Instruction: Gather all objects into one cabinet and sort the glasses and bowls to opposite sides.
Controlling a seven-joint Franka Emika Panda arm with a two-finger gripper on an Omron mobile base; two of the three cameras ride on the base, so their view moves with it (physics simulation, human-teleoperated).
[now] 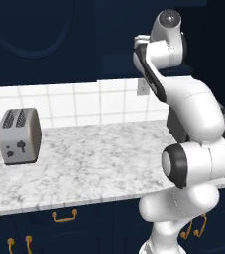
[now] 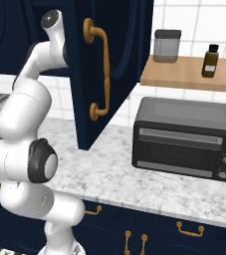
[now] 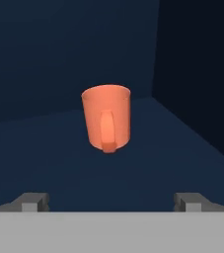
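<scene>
One orange-red cup [image 3: 106, 117] stands upright on the navy shelf [image 3: 44, 163] inside the cabinet [image 2: 112, 60], handle facing the hand, clear of the right wall. Jaws are spread wide and empty, short of the cup. Risk: an off-centre approach would strike the handle, pushing or tipping the cup.

A toaster [image 1: 19, 135] stands on the marble counter [image 1: 94, 168], well to the hand's left and below it. A black oven [image 2: 184, 137] sits on the counter far to its right, under a wooden shelf [image 2: 189, 73] holding a grey canister [image 2: 167, 46] and what looks like a brown bottle [image 2: 210, 61].
</scene>
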